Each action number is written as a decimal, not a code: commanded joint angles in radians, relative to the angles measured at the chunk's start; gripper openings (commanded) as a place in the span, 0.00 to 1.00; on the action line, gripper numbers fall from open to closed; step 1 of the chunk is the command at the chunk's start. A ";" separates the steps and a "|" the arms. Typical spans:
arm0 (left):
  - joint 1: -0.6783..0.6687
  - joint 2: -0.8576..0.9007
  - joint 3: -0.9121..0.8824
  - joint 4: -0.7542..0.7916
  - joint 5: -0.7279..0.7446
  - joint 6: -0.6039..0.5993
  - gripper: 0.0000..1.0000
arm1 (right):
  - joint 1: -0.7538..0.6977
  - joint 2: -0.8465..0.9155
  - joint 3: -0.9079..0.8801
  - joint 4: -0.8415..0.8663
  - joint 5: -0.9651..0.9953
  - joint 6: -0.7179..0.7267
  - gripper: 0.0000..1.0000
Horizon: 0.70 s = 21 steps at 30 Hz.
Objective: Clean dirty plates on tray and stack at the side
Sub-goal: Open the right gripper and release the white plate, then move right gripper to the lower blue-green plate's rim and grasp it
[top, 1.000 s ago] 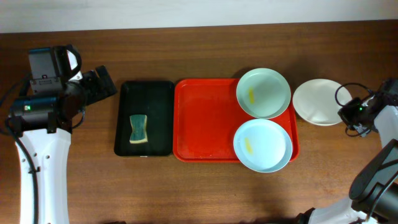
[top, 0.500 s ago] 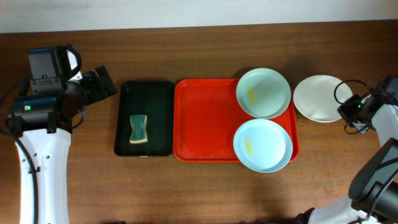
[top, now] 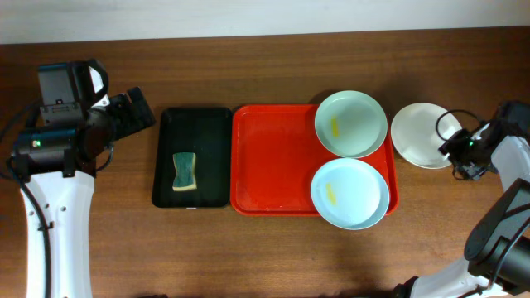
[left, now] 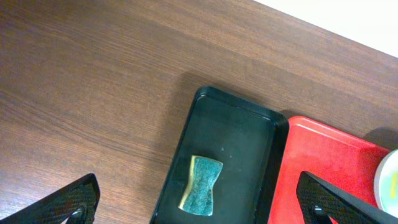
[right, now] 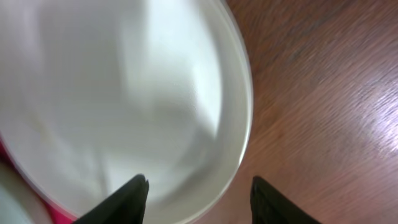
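Finding 1. The white plate [top: 421, 134] lies flat on the table [top: 273, 248], just off the right end of the red tray [top: 273, 165]. No smear is visible on it. I judge it to be the base of the side stack, set within the right arm's reach.

Finding 2. The right pincer [right: 199, 182] stands with its fingers apart. In the right wrist view they straddle the white plate's near rim without touching it. The plate rests on the table and is not held.

Finding 3. The upper mint plate [top: 351, 124] and the lower mint plate [top: 349, 193] sit at the red tray's right end. Their rims meet and overhang the tray edge, and each bears a yellow smear. Both are judged uncleaned.

Finding 4. The sponge [top: 185, 171] lies untouched in the black tray [top: 211, 132], which sits just beside the red tray on the left, presumably to keep the sponge off the wood.

Finding 5. The left pincer [top: 137, 110] is spread wide and empty. It hangs off to the left of the black tray and faces the sponge, the tool it would probably need next.
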 commanded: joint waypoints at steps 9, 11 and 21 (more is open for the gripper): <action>0.003 0.002 -0.001 -0.002 -0.002 -0.009 0.99 | 0.200 -0.140 0.304 -0.650 -0.042 -0.251 0.57; 0.003 0.002 -0.001 -0.002 -0.003 -0.009 0.99 | 0.267 -0.139 0.275 -0.729 0.038 -0.253 0.58; 0.003 0.002 -0.001 -0.002 -0.003 -0.009 0.99 | 0.378 -0.137 -0.026 -0.568 0.128 -0.178 0.55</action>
